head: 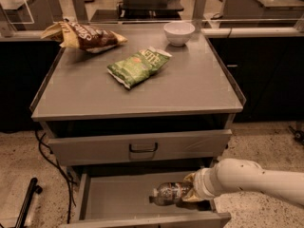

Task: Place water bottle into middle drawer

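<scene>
The water bottle [170, 193] is clear with a label band and lies on its side, inside the open middle drawer [118, 199], near its right end and low over the grey floor. My gripper [189, 194] reaches in from the right on a white arm [247, 177] and is shut on the bottle's right end. I cannot tell whether the bottle touches the drawer floor.
The drawer above, with a dark loop handle [143, 148], is shut. On the cabinet top lie a green chip bag [137, 66], a brown chip bag [83, 36] and a white bowl [179, 33]. Black cables [50, 163] hang on the left of the cabinet.
</scene>
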You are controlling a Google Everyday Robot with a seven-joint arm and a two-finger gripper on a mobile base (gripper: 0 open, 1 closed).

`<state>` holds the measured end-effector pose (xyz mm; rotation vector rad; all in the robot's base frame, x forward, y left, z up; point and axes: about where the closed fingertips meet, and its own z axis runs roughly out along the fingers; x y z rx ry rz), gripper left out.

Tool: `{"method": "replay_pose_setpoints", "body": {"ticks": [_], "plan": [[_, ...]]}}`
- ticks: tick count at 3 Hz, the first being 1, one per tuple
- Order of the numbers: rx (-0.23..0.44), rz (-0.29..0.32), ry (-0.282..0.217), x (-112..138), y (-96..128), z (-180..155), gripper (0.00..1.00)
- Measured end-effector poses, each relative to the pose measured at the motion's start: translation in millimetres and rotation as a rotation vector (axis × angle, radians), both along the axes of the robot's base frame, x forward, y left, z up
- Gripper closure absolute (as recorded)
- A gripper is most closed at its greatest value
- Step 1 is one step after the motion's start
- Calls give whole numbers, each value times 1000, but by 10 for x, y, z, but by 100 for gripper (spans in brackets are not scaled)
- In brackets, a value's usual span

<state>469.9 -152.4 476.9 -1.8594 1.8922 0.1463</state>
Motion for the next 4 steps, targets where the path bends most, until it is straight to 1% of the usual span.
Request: {"method": "replay_pose_setpoints", "body": {"ticks": [1, 3, 4], "plan": [[36, 6, -19, 55, 83, -180, 100], [112, 52, -40, 236, 311, -490, 100], [131, 68, -44, 341, 379, -627, 100]]}}
